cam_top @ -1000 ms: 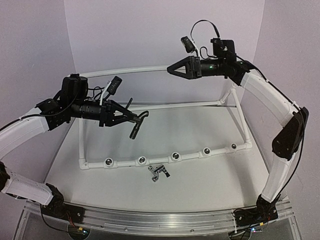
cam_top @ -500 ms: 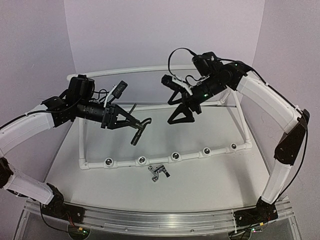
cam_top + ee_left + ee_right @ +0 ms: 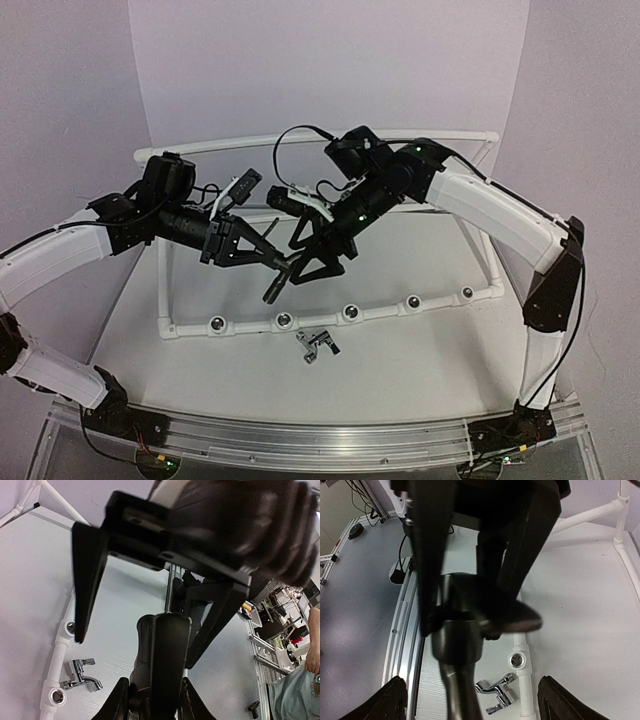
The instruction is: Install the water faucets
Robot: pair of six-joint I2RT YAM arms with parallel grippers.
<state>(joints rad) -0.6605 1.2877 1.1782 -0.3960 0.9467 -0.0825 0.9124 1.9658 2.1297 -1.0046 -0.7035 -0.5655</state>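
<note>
My left gripper is shut on a dark grey faucet and holds it in the air above the white pipe frame. In the left wrist view that faucet stands up between my left gripper's fingers. My right gripper is open and its fingers straddle the faucet's free end without gripping it. From the right wrist the dark faucet fills the space ahead of my right gripper. A second, shiny chrome faucet lies on the table in front of the frame.
The frame's front pipe carries several silver-ringed sockets, one just beyond the chrome faucet. Frame uprights and a back rail stand behind the arms. An aluminium rail runs along the near edge.
The right arm has swung down and left from the back right until its open fingers sit around the faucet held by the left gripper. The left arm has shifted slightly right.
</note>
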